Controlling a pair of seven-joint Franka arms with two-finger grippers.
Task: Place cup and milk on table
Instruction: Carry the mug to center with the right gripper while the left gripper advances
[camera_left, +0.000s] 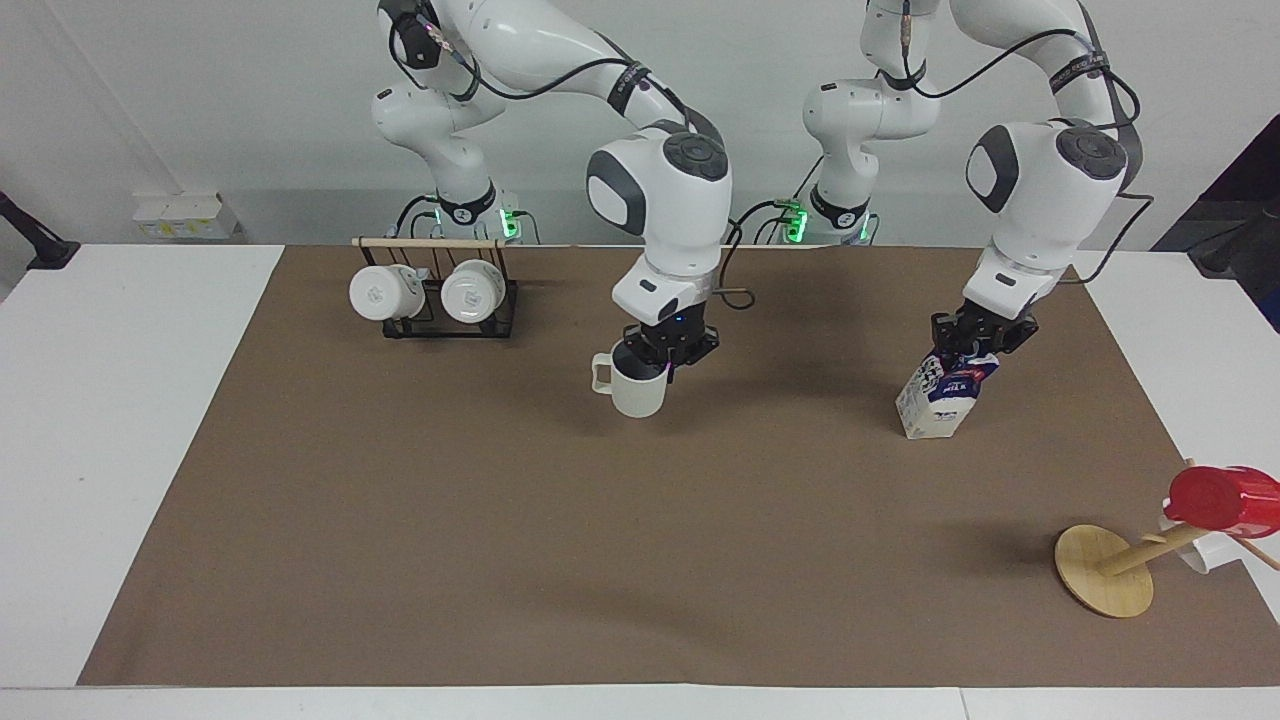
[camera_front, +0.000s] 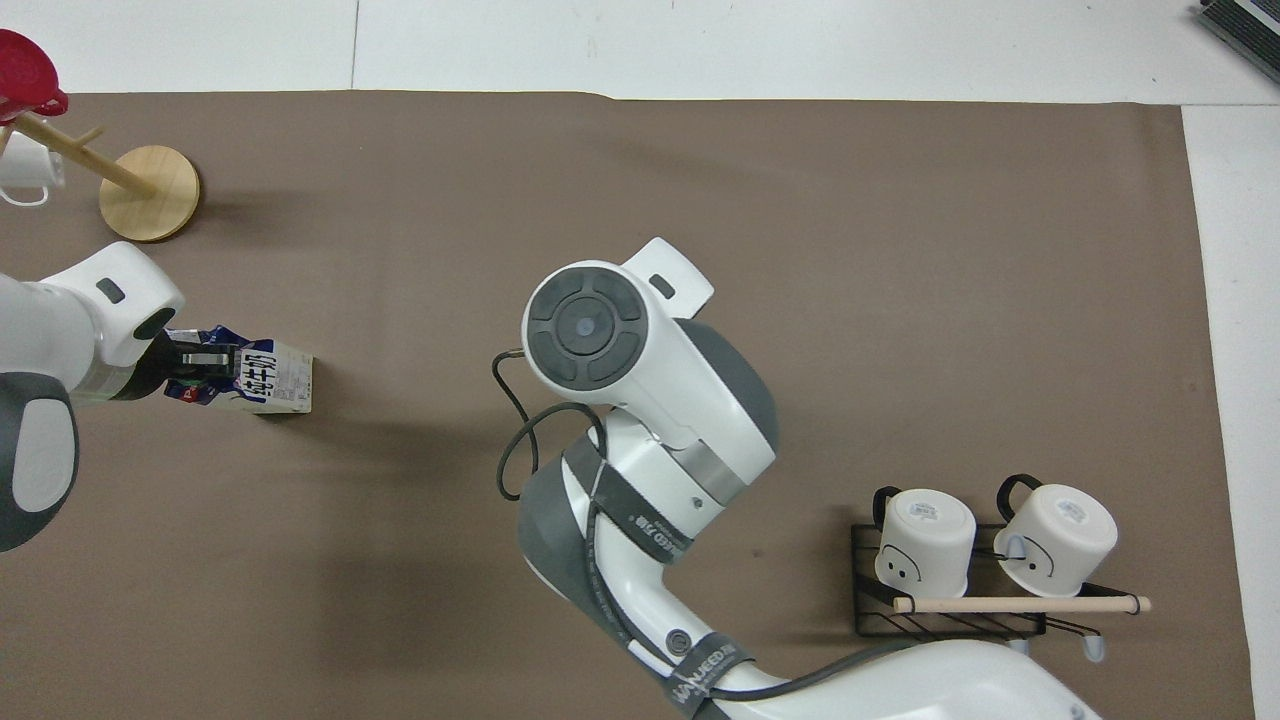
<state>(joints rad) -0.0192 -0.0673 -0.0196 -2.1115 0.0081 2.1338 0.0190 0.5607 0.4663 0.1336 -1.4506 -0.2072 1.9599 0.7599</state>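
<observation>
Cup (camera_left: 636, 386) hidden overhead by right arm; right pincer (camera_left: 668, 349) grips its rim, mid-bench (camera_left: 150, 350). Left pincer (camera_left: 972, 338) clamps tilted milk (camera_left: 941, 397) top, 3 o'clock of cup facing-wise.

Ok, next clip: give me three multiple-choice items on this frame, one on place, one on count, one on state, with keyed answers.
1. Where is the milk?
A. toward the left arm's end of the mat
B. on the wire rack
C. beside the cup

2. How many white mugs hang on the wire rack?
A. one
B. two
C. four

3. What is the right gripper doing?
A. hanging open
B. gripping the red cup
C. shut on the cup

Answers: 1 A, the carton stands under the left gripper. 2 B, two printed bottoms show. 3 C, its fingers pinch the cup's rim.
</observation>
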